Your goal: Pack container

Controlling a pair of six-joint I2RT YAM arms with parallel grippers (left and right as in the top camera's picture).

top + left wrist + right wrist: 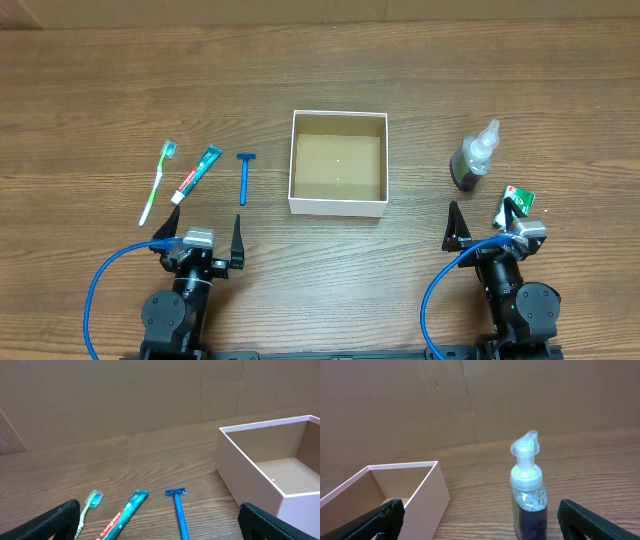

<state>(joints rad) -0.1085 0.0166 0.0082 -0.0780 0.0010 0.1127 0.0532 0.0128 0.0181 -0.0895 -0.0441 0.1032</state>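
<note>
Left gripper (pixel 200 238) sat near-left of the box (pixel 338 207), right gripper (pixel 487 232) near-right; both jaws spread wide, holding nothing, box untouched.

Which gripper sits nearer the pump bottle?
Right. The right gripper faces the pump bottle close by; the left gripper sits on the container's far side, by the razor.

Black left arm (pixel 183 300) and right arm (pixel 520 300), rounded joint housings, looping blue cables (pixel 100 272), pale grey wrist blocks (pixel 198 238), pointed black jaws.
</note>
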